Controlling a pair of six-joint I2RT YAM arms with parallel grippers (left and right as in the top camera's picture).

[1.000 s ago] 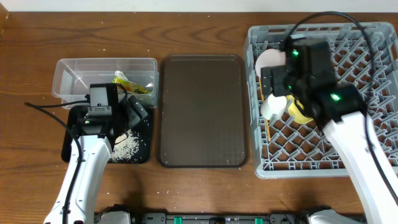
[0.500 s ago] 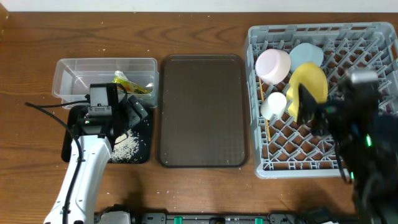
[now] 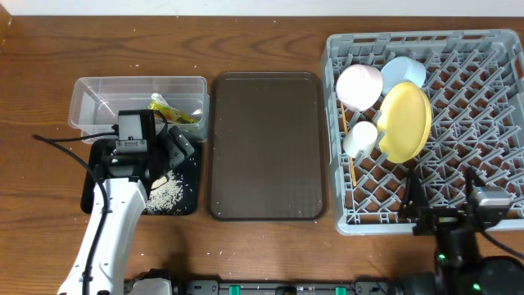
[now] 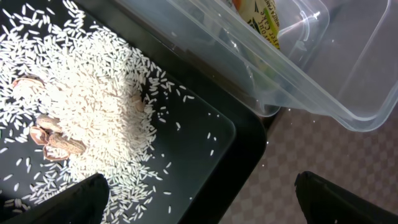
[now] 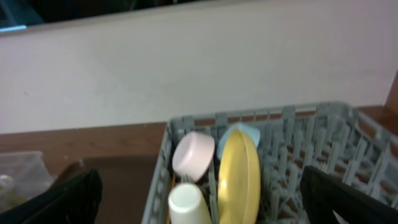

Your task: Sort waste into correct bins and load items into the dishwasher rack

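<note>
rice [image 4: 93,118]: loose heap of pale matte grains on the black tray [image 3: 190,170], with a few brown shell-like scraps [image 4: 59,140] mixed in
key relation: the heap lies directly under the left gripper [image 4: 199,186] and a little to its left in the wrist view; the heap has no long axis, so approach angle looks free
left gripper: jaws spread wide, nothing between them, hovering over the tray
black tray: shallow, glossy, rigid, with rounded corners; its far edge touches the tub [image 3: 90,102]
tub: clear thin-walled plastic, rectangular; holds the wrapper [image 3: 173,111], crinkly green-and-orange film
tissue: not found in any view; may be hidden under the left arm
rack [image 3: 491,106]: grey plastic lattice with upright pegs, at the right side of the table [image 3: 49,49]
rack load: yellow plate [image 3: 405,121] on edge, blue bowl [image 3: 403,70] and white bowl [image 3: 359,85] tipped at the far-left corner, cup [image 3: 359,138] just beside the plate; all smooth and hard
chopsticks [image 3: 350,176]: a thin orange-tan line along the rack's left wall, probably these; long axis runs near to far
right gripper [image 5: 202,186]: jaws wide apart and empty, above the rack, facing the load
brown tray [image 3: 266,147]: matte, between bins and rack
nearer arm: left for bins, right for rack
judgement: sorting looks finished apart from the unseen tissue
</note>
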